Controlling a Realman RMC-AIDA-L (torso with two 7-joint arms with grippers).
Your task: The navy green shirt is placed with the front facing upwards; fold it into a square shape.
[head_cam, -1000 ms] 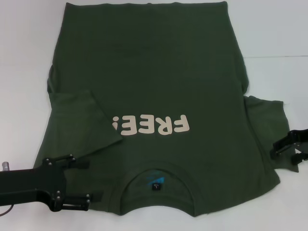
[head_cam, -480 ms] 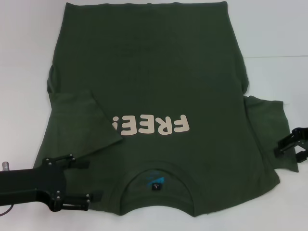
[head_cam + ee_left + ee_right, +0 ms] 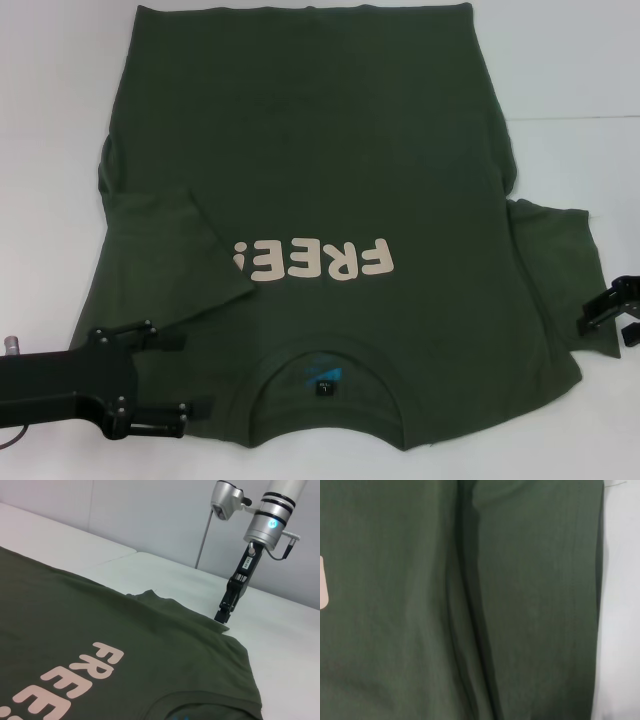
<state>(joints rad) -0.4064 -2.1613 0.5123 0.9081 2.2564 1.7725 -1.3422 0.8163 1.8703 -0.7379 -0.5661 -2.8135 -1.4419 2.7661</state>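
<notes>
The navy green shirt (image 3: pixel 320 150) lies flat on the white table (image 3: pixel 50 100), front up, with its collar and blue neck label (image 3: pixel 322 376) nearest me. The cream "FREE!" print (image 3: pixel 315 262) reads upside down. One sleeve (image 3: pixel 170 250) is folded in over the body on the left; the other sleeve (image 3: pixel 560 260) lies spread out on the right. My left gripper (image 3: pixel 185 372) is open over the near left shoulder. My right gripper (image 3: pixel 612 318) is open at the outer edge of the spread sleeve. The left wrist view shows that right gripper (image 3: pixel 222 616) low at the sleeve's edge. The right wrist view shows mostly shirt cloth (image 3: pixel 420 605).
Bare white table (image 3: pixel 280 640) runs beyond the shirt's right side and along its far left. A seam in the table surface (image 3: pixel 570 118) runs off to the right. A grey wall stands behind the table in the left wrist view.
My right gripper has moved right and slightly toward me, off the spread sleeve to its outer edge. The left arm and the shirt have not moved.
</notes>
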